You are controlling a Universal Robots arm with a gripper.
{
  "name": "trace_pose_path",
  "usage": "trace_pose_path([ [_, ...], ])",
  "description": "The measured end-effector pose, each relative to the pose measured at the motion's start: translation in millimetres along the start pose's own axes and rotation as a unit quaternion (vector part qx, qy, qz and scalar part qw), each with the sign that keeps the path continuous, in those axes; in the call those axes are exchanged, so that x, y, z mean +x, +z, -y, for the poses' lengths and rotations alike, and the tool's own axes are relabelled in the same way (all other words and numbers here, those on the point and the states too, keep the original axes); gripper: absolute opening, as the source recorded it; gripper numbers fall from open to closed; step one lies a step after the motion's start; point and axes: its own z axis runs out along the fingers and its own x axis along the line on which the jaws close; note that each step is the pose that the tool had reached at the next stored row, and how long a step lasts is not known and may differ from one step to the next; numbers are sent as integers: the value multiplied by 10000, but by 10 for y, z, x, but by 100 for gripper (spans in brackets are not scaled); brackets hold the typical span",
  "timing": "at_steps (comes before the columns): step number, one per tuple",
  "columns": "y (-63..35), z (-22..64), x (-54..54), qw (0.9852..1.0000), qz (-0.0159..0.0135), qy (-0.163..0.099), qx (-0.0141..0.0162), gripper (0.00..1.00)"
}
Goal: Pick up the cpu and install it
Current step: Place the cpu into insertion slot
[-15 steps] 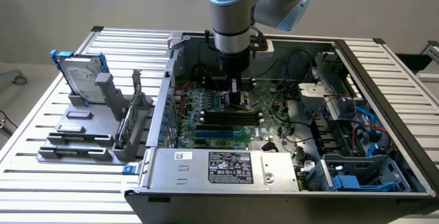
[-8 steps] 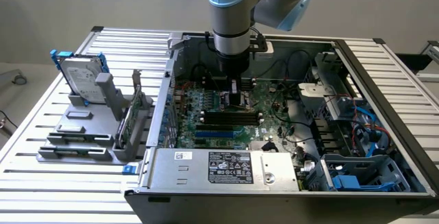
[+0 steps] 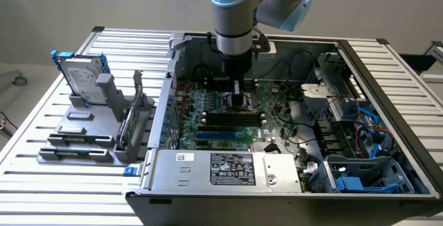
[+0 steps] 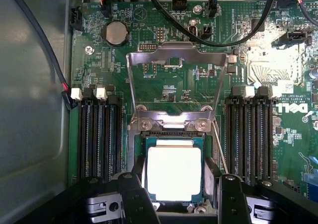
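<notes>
Tool [image 4: 180,186]: spread wide, one black finger [image 4: 133,196] to each side of the cpu [image 4: 174,170].
Cpu: lies flat in the socket [image 4: 171,133], silver top up.
Load plate [image 4: 144,56]: hinged open, tilted up past the socket.
Memory slots [image 4: 97,134]: run along both sides of the socket.
Motherboard [image 3: 277,117]: green, on the floor of the open computer case [image 3: 277,210].
Hard drive [image 3: 83,81]: upright in blue brackets on the tabletop [image 3: 41,184], at 9 o'clock from the case in the exterior view.
</notes>
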Motion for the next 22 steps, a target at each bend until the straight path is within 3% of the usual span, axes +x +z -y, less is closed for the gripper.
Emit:
trace_pose_path([
  [5, 3, 0, 0, 10000, 0, -2, 19, 55],
  [12, 8, -18, 0, 10000, 0, 1, 89, 55],
  [22, 21, -36, 0, 9999, 0, 1, 116, 55],
])
